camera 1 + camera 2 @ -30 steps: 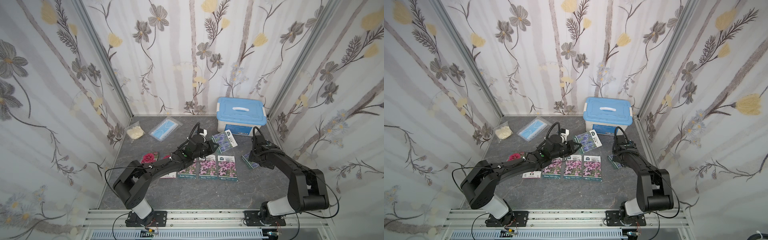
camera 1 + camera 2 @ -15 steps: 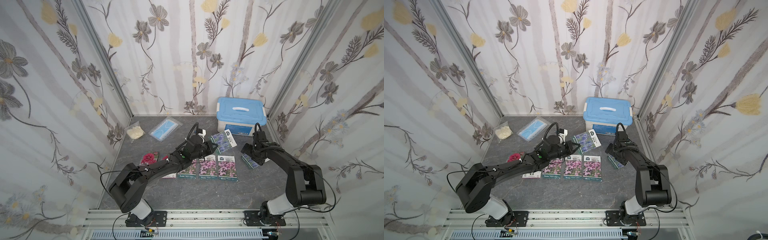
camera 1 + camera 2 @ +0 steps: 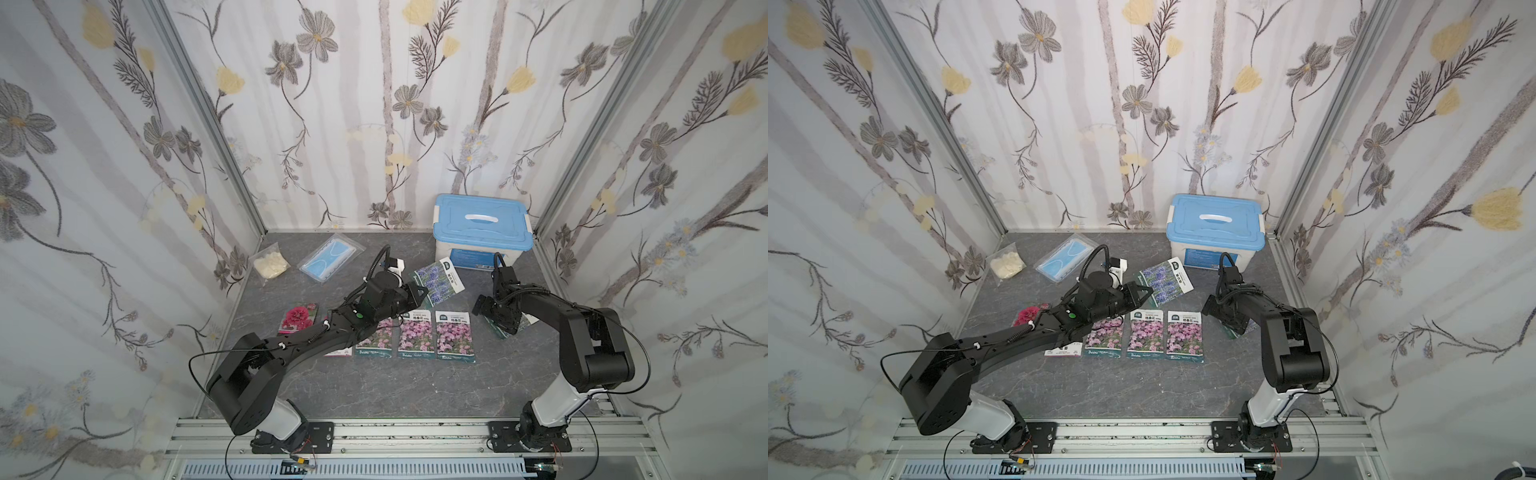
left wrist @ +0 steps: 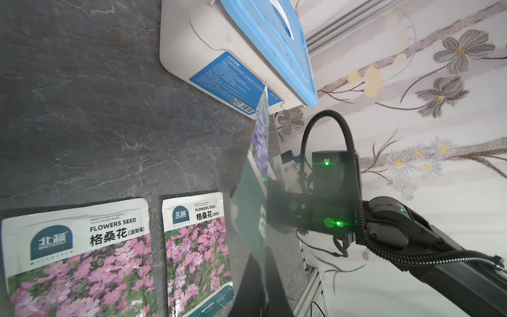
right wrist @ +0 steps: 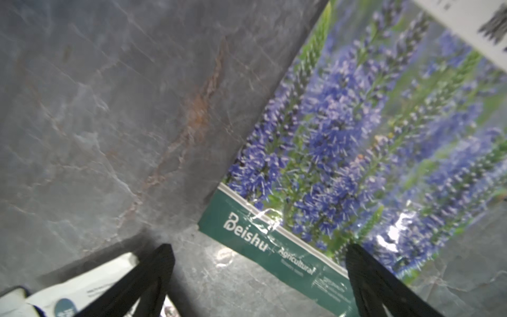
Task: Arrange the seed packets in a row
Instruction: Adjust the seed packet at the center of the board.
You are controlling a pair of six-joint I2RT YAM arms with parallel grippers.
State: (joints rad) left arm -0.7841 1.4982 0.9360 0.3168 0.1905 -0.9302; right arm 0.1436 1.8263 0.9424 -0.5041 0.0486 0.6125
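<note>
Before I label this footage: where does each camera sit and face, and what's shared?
Both top views: high above the base rail, looking down at the grey marbled table; left arm and right arm whole, left gripper shut on a lavender-blue seed packet.
Left wrist: on that arm, facing the blue-lidded white plastic box; held packet edge-on, right arm beyond.
Right wrist: on that arm, down past the open right gripper onto another flat lavender packet.
Shared: top and left wrist views show the box.
</note>
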